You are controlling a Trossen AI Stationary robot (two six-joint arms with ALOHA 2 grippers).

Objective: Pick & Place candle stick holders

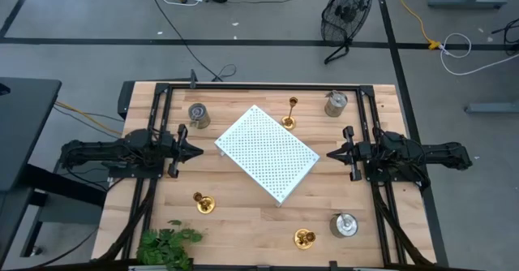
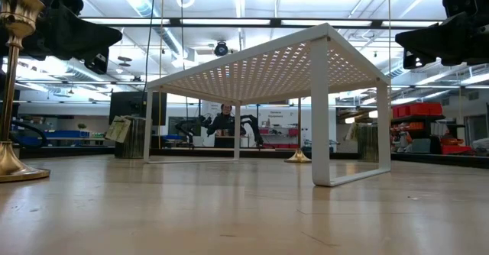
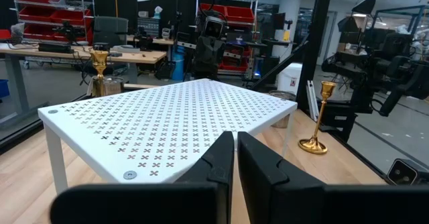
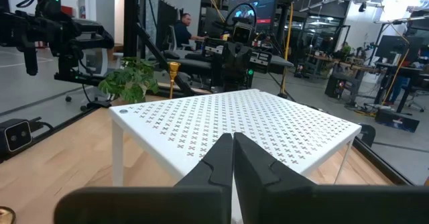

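Both arms hover over the bench point(image 1: 243, 214), facing each other across the white perforated board point(image 1: 267, 152) at its centre. Left gripper point(image 1: 197, 151) and right gripper point(image 1: 331, 152): fingers pressed together, nothing held.

Candle stick holders sit around the board: brass ones at far centre point(image 1: 289, 115), near left point(image 1: 203, 204) and near centre point(image 1: 305, 238). Silver-grey metal cans stand at far left point(image 1: 198, 114), far right point(image 1: 335, 103) and near right point(image 1: 343, 225). Plant point(image 1: 166, 245) at the near-left corner.

No readable labels or writing on the bench.
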